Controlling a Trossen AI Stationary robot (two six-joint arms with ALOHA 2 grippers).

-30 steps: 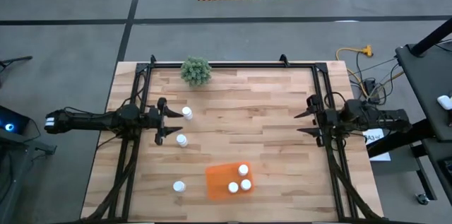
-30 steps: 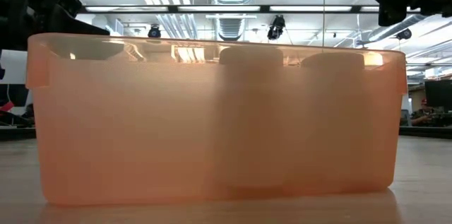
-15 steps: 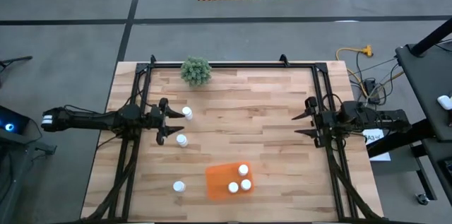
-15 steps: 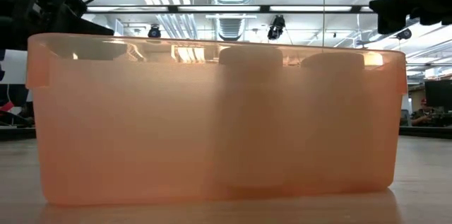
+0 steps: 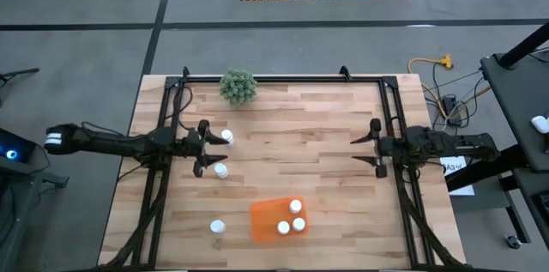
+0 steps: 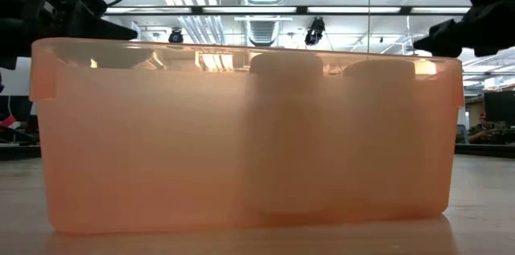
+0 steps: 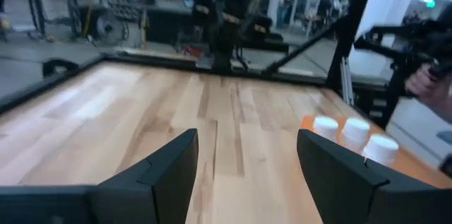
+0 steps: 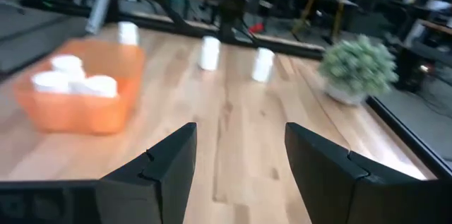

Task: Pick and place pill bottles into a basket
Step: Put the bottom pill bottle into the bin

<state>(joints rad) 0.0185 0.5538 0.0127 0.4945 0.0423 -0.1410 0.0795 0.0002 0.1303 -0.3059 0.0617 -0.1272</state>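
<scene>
1. Left gripper (image 5: 206, 147), fingers apart and empty, sits between two small white capped pill bottles, far one (image 5: 227, 136) and near one (image 5: 220, 170). Risk: a finger clips either bottle and tips it.
2. Right gripper (image 5: 371, 147), fingers apart and empty, hangs over bare wood at right, well apart from any bottle.
3. Shallow bright-orange plastic basket (image 5: 262, 220) at near centre holds three bottles (image 5: 295, 206); one more bottle (image 5: 217, 226) stands just left of it. Risk: a drop lands on the caps and bounces out.
4. Small green bushy plant (image 5: 238, 86) at far edge; a wide swing could hit it.
</scene>
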